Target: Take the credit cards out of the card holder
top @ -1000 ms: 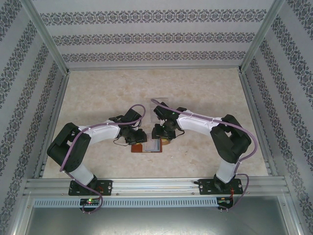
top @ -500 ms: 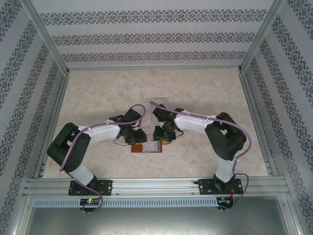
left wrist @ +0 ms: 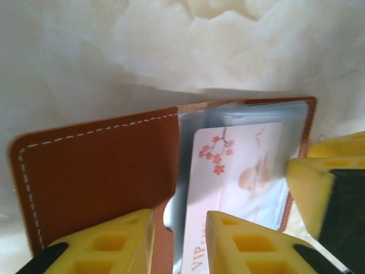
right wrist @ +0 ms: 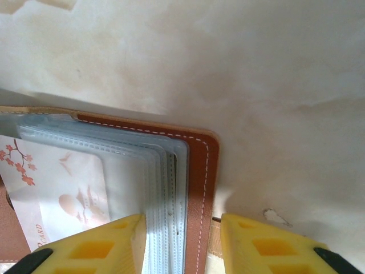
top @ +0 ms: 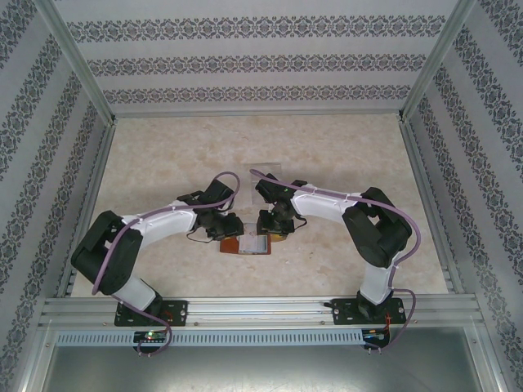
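Note:
The brown leather card holder [top: 243, 246] lies open on the table between both arms. In the left wrist view its brown flap [left wrist: 97, 165] is on the left. A pale pink credit card [left wrist: 239, 160] with blossom print sticks partway out of a grey-blue pocket. My left gripper [top: 231, 229] [left wrist: 179, 220] hovers open over the flap's edge and the card's left edge. My right gripper [top: 274, 228] [right wrist: 182, 222] is open astride the holder's stitched right edge [right wrist: 197, 171], one finger over the clear sleeves. The card [right wrist: 51, 182] lies to their left.
A clear slotted rack [top: 270, 171] stands just behind the right gripper. One yellow finger of the right gripper [left wrist: 313, 188] reaches into the left wrist view. Patterned walls and metal rails [top: 245, 309] enclose the marbled table [top: 343, 155].
The right gripper moved slightly down onto the holder's right edge, then held still. The left arm's elbow dropped and stretched out while its gripper stayed at the wallet. The holder has not moved.

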